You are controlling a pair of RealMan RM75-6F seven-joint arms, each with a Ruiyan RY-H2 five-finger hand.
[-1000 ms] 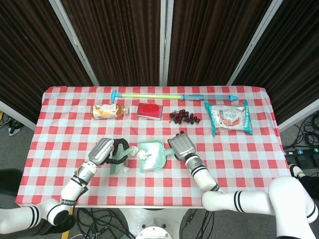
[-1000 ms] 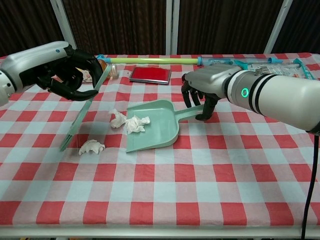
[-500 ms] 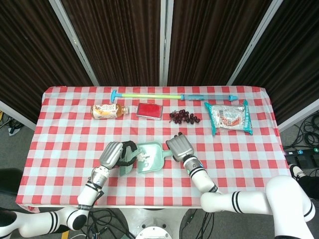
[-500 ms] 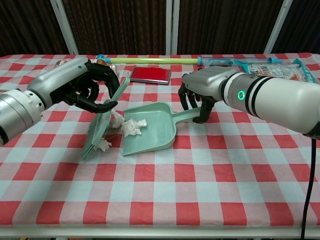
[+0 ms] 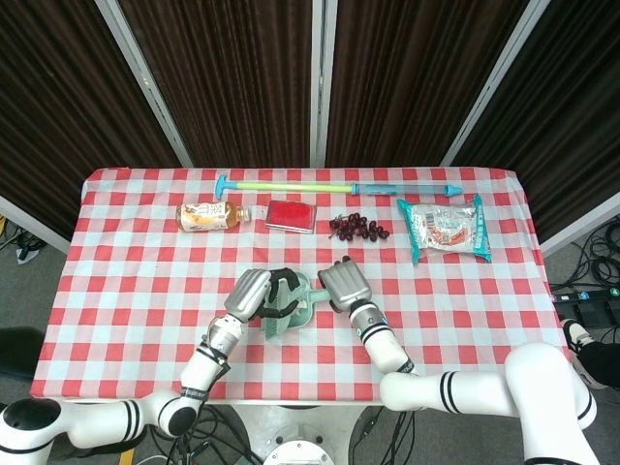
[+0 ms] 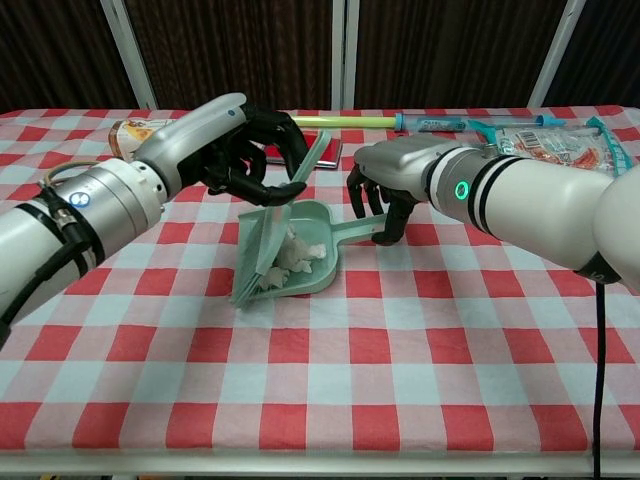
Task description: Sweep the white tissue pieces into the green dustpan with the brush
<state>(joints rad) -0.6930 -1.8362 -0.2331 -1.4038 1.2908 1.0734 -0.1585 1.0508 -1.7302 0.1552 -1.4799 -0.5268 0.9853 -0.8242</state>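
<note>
Two robot hands meet over a red-and-white checked table (image 6: 420, 350) near its front middle. The left hand (image 6: 235, 150) has its dark fingertips and thumb pinching the handle of a pale green brush (image 6: 270, 228), which slants down and to the left so that its bristles rest at the mouth of the green dustpan (image 6: 330, 262). The right hand (image 6: 385, 190) grips the dustpan's handle, fingers closed over it from above, just to the right of the brush handle. White tissue pieces (image 6: 297, 255) lie bunched inside the pan, directly beside the bristles and below the left hand's fingers. In the head view the two hands sit side by side, partly hiding the pan and brush beneath them. Along the back of the table, well apart from the hands, lie a drink bottle (image 5: 211, 215) on its side, a flat red case (image 5: 291, 214), a cluster of dark grapes (image 5: 358, 228), a snack packet (image 5: 446, 229), and a long thin yellow and blue rod (image 5: 334, 186) near the far edge. Dark curtains hang behind the table.
</note>
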